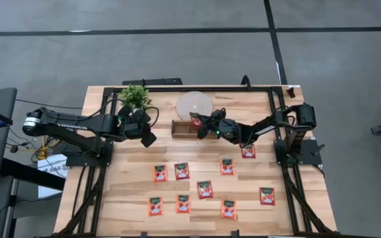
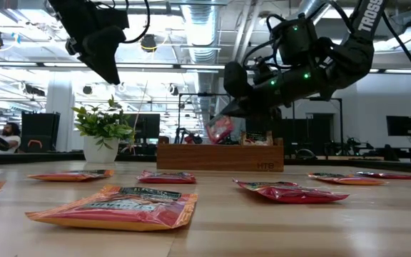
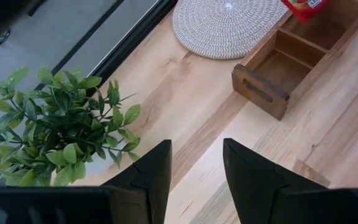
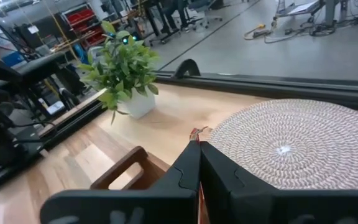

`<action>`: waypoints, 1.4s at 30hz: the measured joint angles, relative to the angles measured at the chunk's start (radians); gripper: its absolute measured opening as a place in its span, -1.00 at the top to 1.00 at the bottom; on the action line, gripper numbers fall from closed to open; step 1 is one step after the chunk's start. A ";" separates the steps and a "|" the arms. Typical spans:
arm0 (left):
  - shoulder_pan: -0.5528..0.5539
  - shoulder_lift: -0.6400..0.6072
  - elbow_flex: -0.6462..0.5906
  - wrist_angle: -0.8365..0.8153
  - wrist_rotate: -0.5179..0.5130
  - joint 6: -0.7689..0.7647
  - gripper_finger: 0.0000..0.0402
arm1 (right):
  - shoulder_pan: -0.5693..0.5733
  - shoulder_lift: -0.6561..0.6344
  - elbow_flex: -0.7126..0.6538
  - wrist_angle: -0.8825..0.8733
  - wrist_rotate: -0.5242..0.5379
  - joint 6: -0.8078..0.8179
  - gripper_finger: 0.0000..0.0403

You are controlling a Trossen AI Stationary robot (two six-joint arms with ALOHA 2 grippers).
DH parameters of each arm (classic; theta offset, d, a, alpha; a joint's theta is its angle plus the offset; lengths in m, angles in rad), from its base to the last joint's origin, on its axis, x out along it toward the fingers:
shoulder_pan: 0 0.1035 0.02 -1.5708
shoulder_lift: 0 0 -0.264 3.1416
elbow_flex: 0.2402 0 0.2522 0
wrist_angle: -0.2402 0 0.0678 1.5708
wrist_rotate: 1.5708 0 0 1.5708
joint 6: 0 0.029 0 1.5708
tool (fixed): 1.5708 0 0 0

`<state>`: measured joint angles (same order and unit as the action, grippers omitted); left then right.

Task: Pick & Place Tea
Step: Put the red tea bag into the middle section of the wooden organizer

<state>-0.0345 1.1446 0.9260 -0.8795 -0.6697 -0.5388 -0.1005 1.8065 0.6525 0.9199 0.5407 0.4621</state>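
A spread of red-orange tea sachets (image 1: 204, 190) is being left lying flat on the near half of the pale wooden table (image 1: 118, 198), from about seven o'clock round to four o'clock in the high view. Beyond them, at centre, one sachet (image 2: 220, 129) is being held by the right gripper (image 1: 202, 125), its jaws clamped together on the sachet's top edge, just above the wooden tray (image 2: 220, 155). For a clean release, it is judged that the sachet should be lowered squarely over a compartment before the jaws are parted, so that it is not caught on a divider. The left gripper (image 3: 194, 168) is being kept waiting at ten o'clock, jaws apart and empty, beside the potted plant (image 1: 135, 97). A round woven mat (image 1: 195, 105) is seen at twelve o'clock, and a lit workshop with racks and grey flooring is being shown beyond.
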 joint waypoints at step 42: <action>0.000 0.000 0.000 0.038 0.018 0.038 0.32 | -0.020 0.079 0.060 -0.020 -0.020 -0.026 1.00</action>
<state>-0.0349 1.1450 0.9260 -0.8417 -0.6514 -0.5007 -0.1204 1.8858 0.7124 0.9000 0.5202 0.4362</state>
